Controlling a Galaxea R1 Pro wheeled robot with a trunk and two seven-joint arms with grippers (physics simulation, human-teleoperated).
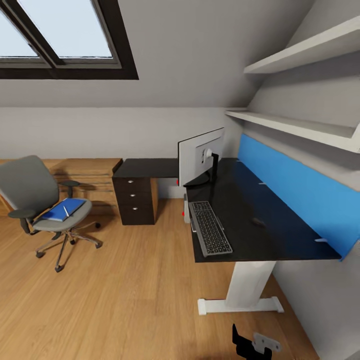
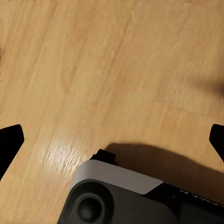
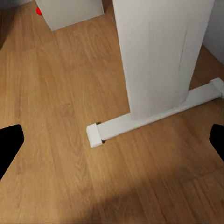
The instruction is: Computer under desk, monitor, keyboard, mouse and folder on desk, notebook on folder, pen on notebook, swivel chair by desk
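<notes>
Folder (image 1: 60, 211): bright blue, flat on the seat of the swivel chair (image 1: 30, 192), left of centre in the head view.
Pen (image 1: 66, 210): thin, white, lying across the top of the stack on the seat; whether a notebook lies beneath it, I cannot tell.
Swivel chair: grey, on the wooden floor (image 1: 125, 295), well apart from the surface.
Surface (image 1: 270, 240): glossy black desk top at right of centre, white leg (image 3: 158, 56) below, dark drawer unit (image 1: 134, 200) at its far end.
Keyboard (image 1: 210, 227): lies along the surface's near edge, lengthwise.
Monitor (image 1: 200, 156): upright at the far end of the surface, beyond the keyboard.
Mouse (image 1: 257, 220): small dark shape to the right of the keyboard, apart from it.
Computer (image 3: 70, 11): light grey box on the floor under the surface, red dot at its front.
Left claw (image 2: 112, 140): spread wide over bare floor — nothing between the tips.
Right claw (image 3: 112, 140): spread wide too — above the floor, near the white foot of the leg.
Blue wall panel (image 1: 300, 192): runs along the surface's back edge.
</notes>
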